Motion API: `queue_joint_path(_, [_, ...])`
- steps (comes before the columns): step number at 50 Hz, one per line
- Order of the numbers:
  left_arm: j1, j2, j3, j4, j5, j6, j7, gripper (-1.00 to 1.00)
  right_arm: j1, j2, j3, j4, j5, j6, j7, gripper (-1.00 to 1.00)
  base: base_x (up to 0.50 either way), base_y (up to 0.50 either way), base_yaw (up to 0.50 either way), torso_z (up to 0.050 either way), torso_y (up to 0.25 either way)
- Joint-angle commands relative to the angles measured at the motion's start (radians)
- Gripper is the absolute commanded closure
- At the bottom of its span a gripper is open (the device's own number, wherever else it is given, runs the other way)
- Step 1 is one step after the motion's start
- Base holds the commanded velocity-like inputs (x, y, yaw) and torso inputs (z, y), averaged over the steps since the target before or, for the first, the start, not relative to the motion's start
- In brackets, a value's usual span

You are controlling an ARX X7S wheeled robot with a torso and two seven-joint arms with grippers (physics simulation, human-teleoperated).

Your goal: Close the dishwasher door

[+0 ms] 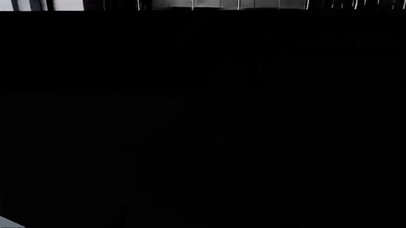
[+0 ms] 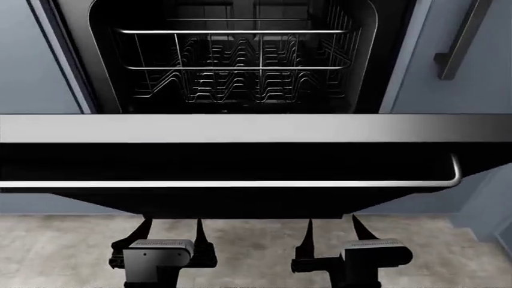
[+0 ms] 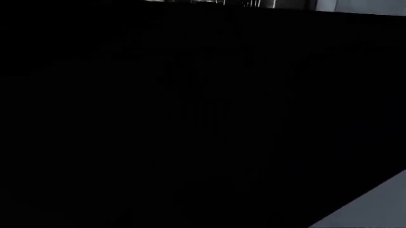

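The dishwasher door (image 2: 240, 162) is a wide glossy black panel hanging partly open, tilted toward me across the head view. It has a silver strip (image 2: 240, 128) along its upper edge and a thin silver bar handle (image 2: 240, 184). My left gripper (image 2: 171, 221) and right gripper (image 2: 332, 219) are both just under the door's lower edge, fingers spread open and pointing up at its outer face. The fingertips reach the door's edge; I cannot tell whether they touch. The black door fills the left wrist view (image 1: 203, 118) and the right wrist view (image 3: 190, 118); no fingers show there.
Behind the door, the dishwasher's dark cavity holds a wire rack (image 2: 240, 66). Grey-blue cabinet fronts flank it, the right one with a dark vertical bar handle (image 2: 460, 42). A beige stone floor (image 2: 64, 246) lies below the grippers.
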Motion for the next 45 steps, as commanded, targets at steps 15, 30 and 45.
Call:
queue_joint_path(15, [0.001,-0.005,0.005,-0.003,-0.009,0.011,-0.006,-1.0,-0.003,0.006,-0.01,-0.002,-0.005,-0.006,0.013,-1.0,0.1,0.0,0.0,0.0,0.0])
queue_joint_path(30, [-0.003,-0.008,0.012,-0.007,-0.013,0.011,-0.005,-1.0,0.001,0.006,-0.011,0.002,0.006,-0.003,0.015,-1.0,0.07,0.0,0.0,0.0,0.0])
queue_joint_path(45, [-0.012,-0.012,0.017,-0.001,-0.016,-0.019,-0.02,-1.0,0.03,-0.001,-0.006,0.002,-0.034,0.023,0.073,-1.0,0.0,0.0,0.0,0.0,0.0])
